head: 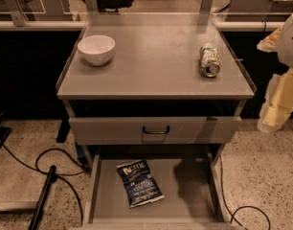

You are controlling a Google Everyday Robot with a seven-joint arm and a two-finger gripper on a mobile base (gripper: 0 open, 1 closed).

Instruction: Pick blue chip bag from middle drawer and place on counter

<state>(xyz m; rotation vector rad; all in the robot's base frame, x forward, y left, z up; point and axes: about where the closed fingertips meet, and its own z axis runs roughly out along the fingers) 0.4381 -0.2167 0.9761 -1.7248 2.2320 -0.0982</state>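
Note:
The blue chip bag (139, 183) lies flat on the floor of the open middle drawer (189, 195), left of its centre, with its white lettering facing up. The counter (156, 61) is the grey top of the cabinet above it. My gripper (276, 111) hangs at the far right edge of the view, beside the cabinet's right side, well above the counter top. It is well to the right of and above the bag and holds nothing that I can see.
A white bowl (96, 49) stands at the counter's back left. A green-and-silver drink can (209, 60) lies on its side at the right. A drawer front with a black handle (155, 130) sits above the open drawer. Black cables (50, 164) run across the floor at the left.

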